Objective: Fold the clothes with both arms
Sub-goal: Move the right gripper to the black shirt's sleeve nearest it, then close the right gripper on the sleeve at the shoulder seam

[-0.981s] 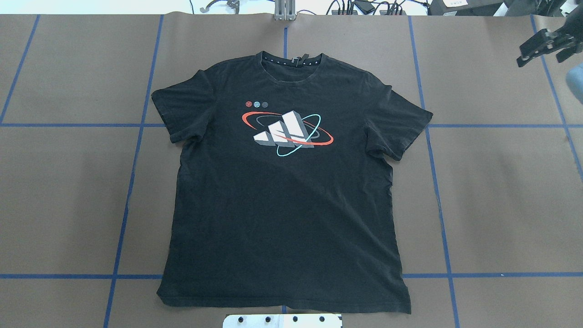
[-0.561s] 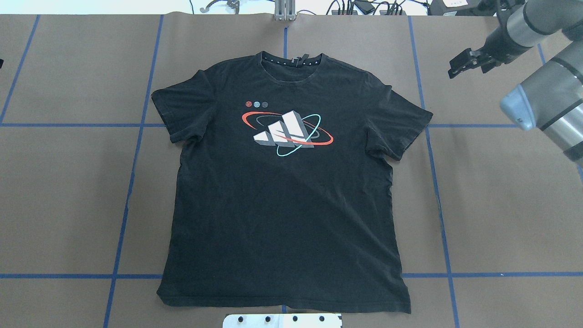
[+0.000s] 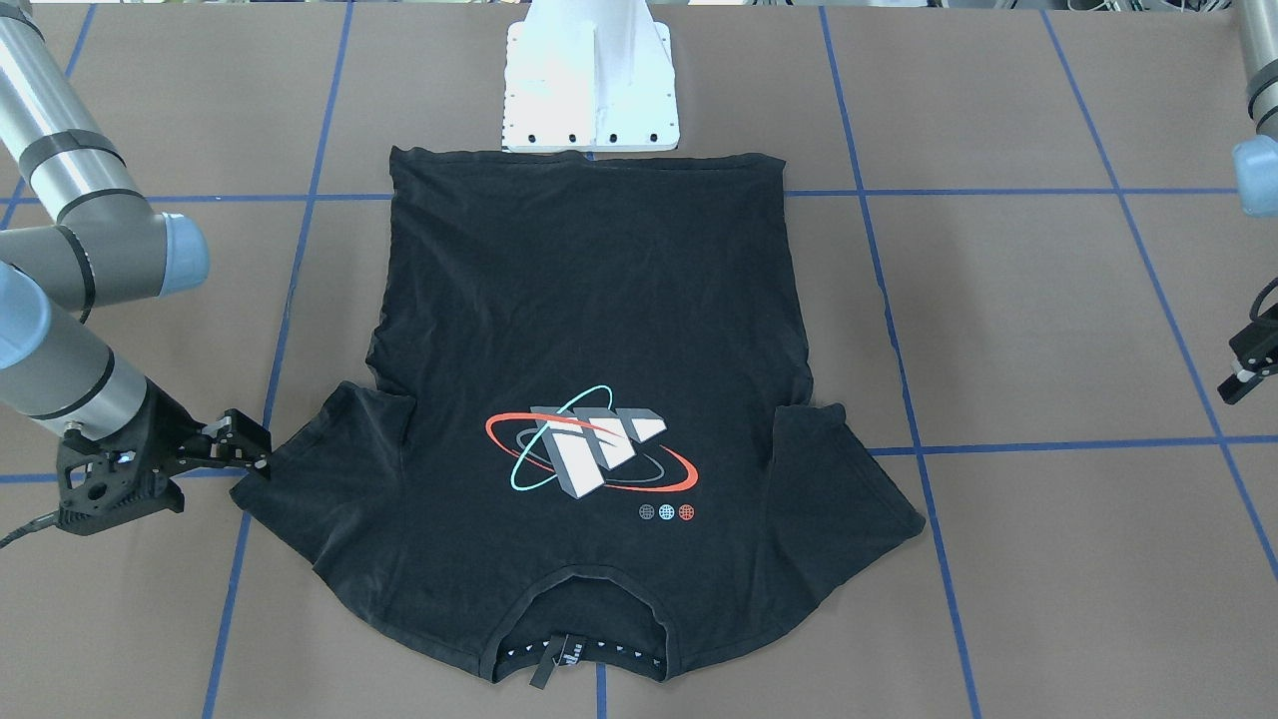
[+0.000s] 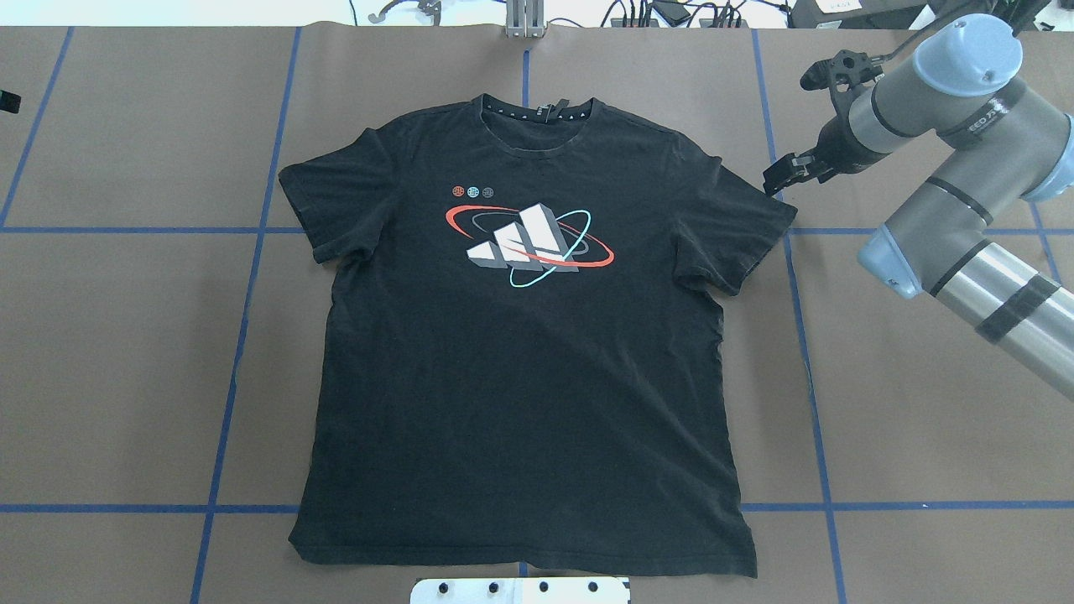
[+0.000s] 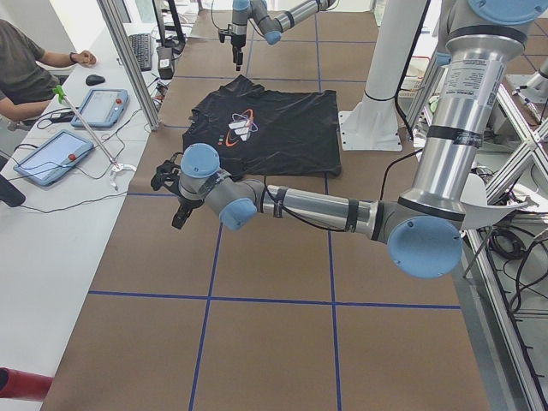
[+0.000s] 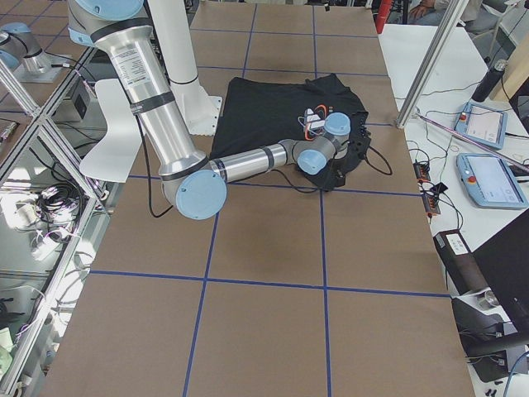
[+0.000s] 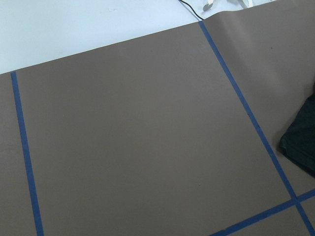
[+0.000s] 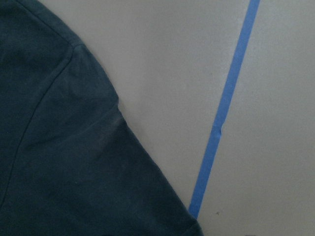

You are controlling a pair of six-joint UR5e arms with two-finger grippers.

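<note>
Hem (image 4: 520, 570) of your black T-shirt (image 4: 520, 377) lay just beside the white pedestal base (image 4: 520, 590). The shirt was spread flat and graphic-up on the table (image 4: 923, 403), probably so both arms could take matching points. Farther out, your right gripper (image 4: 780, 174) hovered at the outer tip of the robot's right-side sleeve (image 4: 738, 226), fingers parted and holding nothing. I judged it was placed to pinch that edge. The collar (image 4: 537, 113) pointed at the table's far edge. Your left gripper (image 3: 1248, 364) hung well apart from the shirt, toward the table's left edge, and its fingers were open. Open table on both sides left room to swing the sleeves inward.
</note>
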